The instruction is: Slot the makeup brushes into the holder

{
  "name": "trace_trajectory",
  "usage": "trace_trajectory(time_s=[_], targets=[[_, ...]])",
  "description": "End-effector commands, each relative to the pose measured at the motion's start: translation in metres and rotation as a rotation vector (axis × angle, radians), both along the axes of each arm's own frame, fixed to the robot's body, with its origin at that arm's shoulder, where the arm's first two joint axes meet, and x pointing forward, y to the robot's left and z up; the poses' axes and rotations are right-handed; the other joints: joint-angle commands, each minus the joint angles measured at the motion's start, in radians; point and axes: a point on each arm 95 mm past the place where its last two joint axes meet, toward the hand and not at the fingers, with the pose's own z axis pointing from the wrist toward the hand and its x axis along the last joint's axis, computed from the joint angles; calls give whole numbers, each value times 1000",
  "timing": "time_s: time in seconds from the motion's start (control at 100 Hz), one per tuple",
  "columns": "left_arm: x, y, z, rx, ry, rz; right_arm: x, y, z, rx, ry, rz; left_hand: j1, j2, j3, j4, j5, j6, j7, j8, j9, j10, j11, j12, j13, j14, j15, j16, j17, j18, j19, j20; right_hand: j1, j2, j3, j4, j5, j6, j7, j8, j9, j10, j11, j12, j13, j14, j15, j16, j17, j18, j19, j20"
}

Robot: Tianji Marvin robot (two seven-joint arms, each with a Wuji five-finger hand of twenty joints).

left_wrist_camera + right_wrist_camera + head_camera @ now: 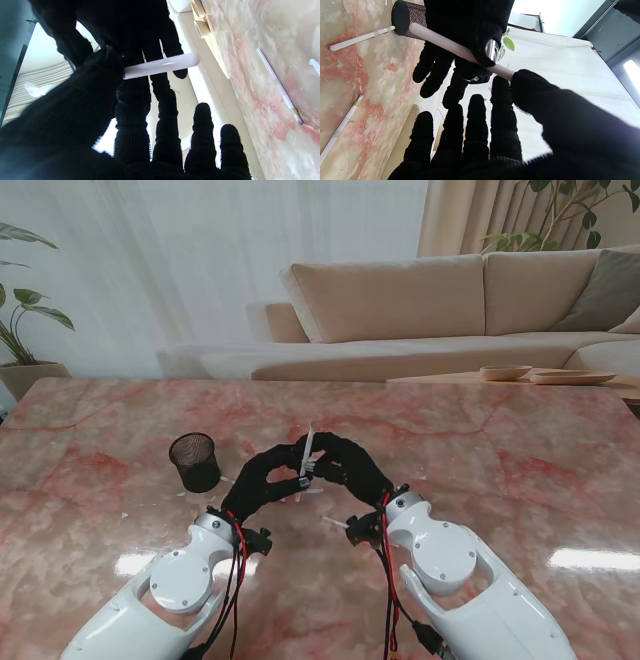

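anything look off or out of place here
Yes. Both the left hand and right hand are on one white brush, held upright in the air. Other brushes lie loose on the marble table, and the mesh holder looks empty.

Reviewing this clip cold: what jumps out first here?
Two black-gloved hands, left hand and right hand, meet mid-table, both pinching one slim white makeup brush that stands nearly upright between them. The black mesh cylindrical holder stands to their left on the pink marble table, with more white brushes lying loose.
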Motion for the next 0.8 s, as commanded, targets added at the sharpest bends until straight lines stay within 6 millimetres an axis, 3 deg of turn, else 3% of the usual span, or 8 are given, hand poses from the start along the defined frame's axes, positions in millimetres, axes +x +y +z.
trace_trajectory(time_s=[0.0,0.11,0.33,0.79], targets=[[-2,-2,0,-1,1,2,-2,1,-3,1,13,17,9,59,80,11,47,-122,54,44,-13,-77,-17,-5,-17,-61,27,-5,-6,-49,-26,16,-55,11,-37,37,-30,4,-40,-13,-23,-8,-16,-2,-1,-9,25,18,-12,-37,-10,37],[-2,-2,1,-15,4,13,-2,-1,-2,-1,3,37,1,22,124,-6,67,-116,60,14,-2,-81,-13,-3,-14,-58,29,-5,-6,-49,-25,22,-65,24,-89,32,-90,40,-121,-74,-54,-10,-44,-20,-18,-13,12,15,-21,-41,-29,38],[-1,0,2,-20,0,29,-3,-3,-1,-9,-20,70,-23,-34,186,-38,86,-119,97,-56,17,-93,-10,-4,-8,-59,33,-6,-4,-50,-19,23,-88,85,-322,26,-208,93,-205,-150,-131,-8,-92,-59,-57,-19,-11,13,-38,-51,-70,51],[0,29,18,-28,-35,117,-3,-14,-2,-17,-29,25,-34,-33,191,-45,90,-116,110,-87,14,-99,-18,-12,-29,-67,23,-15,-7,-65,-34,17,-114,106,-429,32,-264,105,-232,-173,-174,-6,-147,-115,-80,-18,-47,-4,-56,-52,-122,55]])
